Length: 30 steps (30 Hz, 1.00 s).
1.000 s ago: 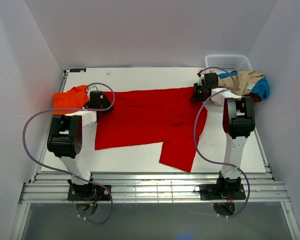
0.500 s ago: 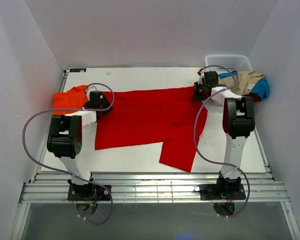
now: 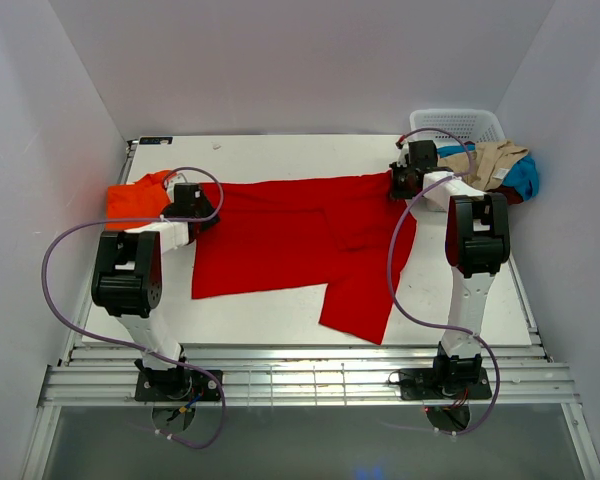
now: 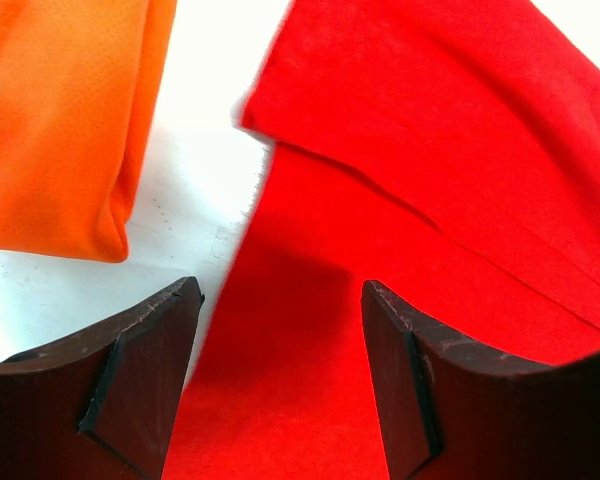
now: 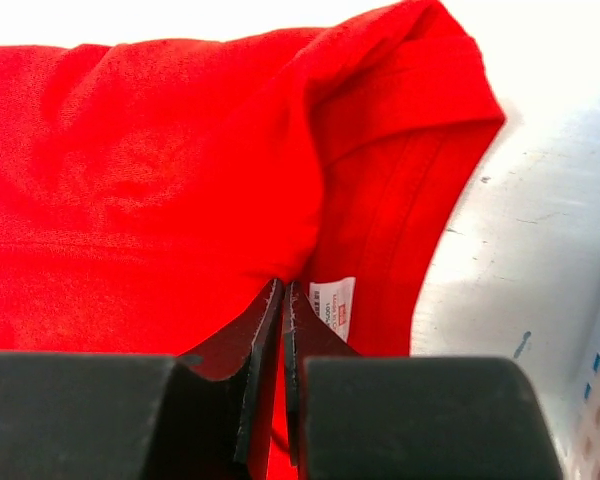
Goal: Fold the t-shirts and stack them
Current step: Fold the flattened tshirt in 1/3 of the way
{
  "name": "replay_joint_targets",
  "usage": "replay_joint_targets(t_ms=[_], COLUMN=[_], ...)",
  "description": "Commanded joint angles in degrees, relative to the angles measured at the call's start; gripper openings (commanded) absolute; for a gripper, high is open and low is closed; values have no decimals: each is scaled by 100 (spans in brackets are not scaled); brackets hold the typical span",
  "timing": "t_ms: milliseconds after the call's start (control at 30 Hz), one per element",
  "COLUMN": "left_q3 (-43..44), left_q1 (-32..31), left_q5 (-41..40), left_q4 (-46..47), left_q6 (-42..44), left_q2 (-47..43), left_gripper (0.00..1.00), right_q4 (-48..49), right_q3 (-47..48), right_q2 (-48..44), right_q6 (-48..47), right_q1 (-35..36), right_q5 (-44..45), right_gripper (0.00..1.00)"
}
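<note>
Fold setup, red t-shirt [image 3: 300, 235]: right gripper [image 5: 283, 292] pinched on cloth by neck label [image 5: 330, 305]; left gripper [image 4: 280, 310] gaping above opposite edge, beside orange t-shirt [image 4: 60, 120]. Next, likely: left descends, clamps.

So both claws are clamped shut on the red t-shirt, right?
Not quite. Only the right claw is clamped shut on the red t-shirt, by the collar label. The left claw is open over that shirt's edge and grips nothing, as the left wrist view shows.
</note>
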Motion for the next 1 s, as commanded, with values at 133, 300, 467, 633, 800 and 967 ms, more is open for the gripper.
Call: replay_joint_targets(t_ms=[133, 300, 467, 633, 800, 967], left_q3=[-71, -317, -413, -510, -423, -238], left_q1=[65, 65, -22, -163, -181, -181], left_q5=[-28, 306, 350, 412, 438, 490], left_q4=[-38, 577, 727, 920, 841, 542], left_q6=[-47, -30, 5, 76, 58, -21], left_q2=[-344, -862, -1249, -1092, -557, -134], left_gripper=[76, 66, 42, 0, 0, 0], right_q4=[-36, -53, -62, -71, -71, -80], right_q3=[229, 255, 273, 264, 273, 290], right_q2=[-226, -191, -147, -138, -138, -112], right_q6=[-138, -129, -120, -120, -120, -120], right_q1=[-93, -92, -93, -93, -93, -84], right_q5=[141, 114, 70, 52, 70, 52], right_gripper=[8, 8, 8, 8, 8, 8])
